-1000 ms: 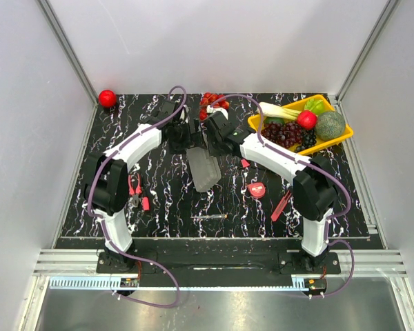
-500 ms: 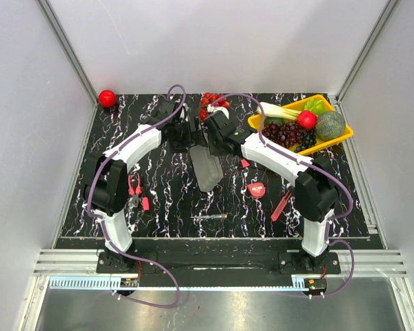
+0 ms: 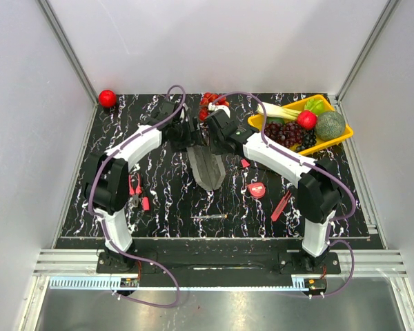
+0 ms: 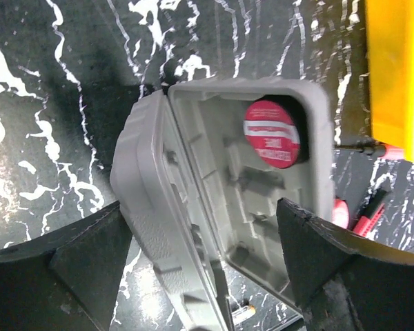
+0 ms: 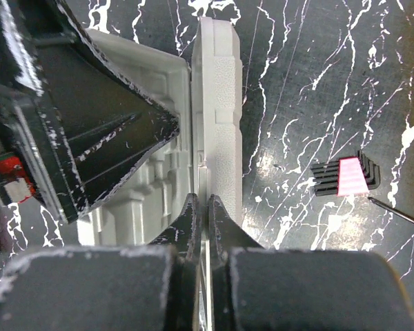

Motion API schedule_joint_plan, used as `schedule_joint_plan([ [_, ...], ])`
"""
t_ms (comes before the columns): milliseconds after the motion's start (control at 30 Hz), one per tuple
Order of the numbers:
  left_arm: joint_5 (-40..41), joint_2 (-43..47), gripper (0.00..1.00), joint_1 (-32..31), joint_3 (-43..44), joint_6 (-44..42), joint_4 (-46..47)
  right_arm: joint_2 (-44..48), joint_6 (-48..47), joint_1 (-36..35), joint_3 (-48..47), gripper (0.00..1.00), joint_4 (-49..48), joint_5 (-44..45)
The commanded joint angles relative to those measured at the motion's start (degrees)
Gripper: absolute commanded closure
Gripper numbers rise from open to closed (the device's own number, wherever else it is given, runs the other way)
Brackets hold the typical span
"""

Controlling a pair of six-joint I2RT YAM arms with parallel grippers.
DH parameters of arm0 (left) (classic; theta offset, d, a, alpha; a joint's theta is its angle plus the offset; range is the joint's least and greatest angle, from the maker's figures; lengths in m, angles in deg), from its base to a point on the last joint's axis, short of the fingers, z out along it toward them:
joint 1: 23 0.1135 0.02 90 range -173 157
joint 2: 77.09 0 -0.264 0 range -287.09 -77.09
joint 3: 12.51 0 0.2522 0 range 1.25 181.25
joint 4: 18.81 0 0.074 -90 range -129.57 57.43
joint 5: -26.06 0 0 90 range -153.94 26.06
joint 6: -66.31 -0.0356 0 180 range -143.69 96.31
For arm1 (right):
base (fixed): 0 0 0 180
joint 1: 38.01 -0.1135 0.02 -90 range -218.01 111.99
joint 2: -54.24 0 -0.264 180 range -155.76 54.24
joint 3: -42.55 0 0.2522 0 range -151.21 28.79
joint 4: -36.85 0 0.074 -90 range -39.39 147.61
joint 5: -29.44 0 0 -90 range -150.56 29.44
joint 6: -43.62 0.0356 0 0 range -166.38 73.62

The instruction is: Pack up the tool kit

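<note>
Left arm [image 3: 134, 141] and right arm [image 3: 279, 157] angled inward, wrists close together — left jaws wide apart, right jaws shut.

Case [image 3: 207, 167]: mid-table [image 3: 167, 207]
Pliers [image 3: 134, 190]: left of case
Tape [image 3: 257, 189]: right of case, on table
Knife [image 3: 281, 205]: right of case, beyond tape
Screwdriver [image 3: 210, 217]: before case
Tray [image 3: 300, 138]: behind case, rightward
Ball [image 3: 107, 98]: behind case, far left

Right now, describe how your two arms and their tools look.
The left arm and the right arm both have white shells between black joints, on black bases. A purple cable loops along each. The left tool and the right tool have black wedge-shaped fingers, scuffed with pale scratches.
</note>
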Motion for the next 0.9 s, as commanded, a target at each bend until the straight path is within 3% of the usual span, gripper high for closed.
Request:
schedule_joint_plan([
  [0, 4.17, -0.22, 0.15, 0.07, 0.15, -1.22, -2.31, 3.03, -0.03, -0.30, -1.29, 1.00, -0.72, 3.55],
  [200, 6.11, 2.59, 0.23, 1.04, -4.07, -1.58, -2.31, 3.20, 1.56, 0.22, 1.08, 1.00, -0.80, 4.96],
  [333, 3.22, 3.99, 0.29, 4.37, -7.14, -0.08, -0.12, 3.20, 2.70, 1.80, 3.89, 1.00, -2.03, 3.38],
  [867, -1.80, 4.88, 0.29, 15.19, -14.62, 0.54, 4.19, -0.57, 7.10, 9.28, 15.15, 0.96, -16.18, -12.88],
])
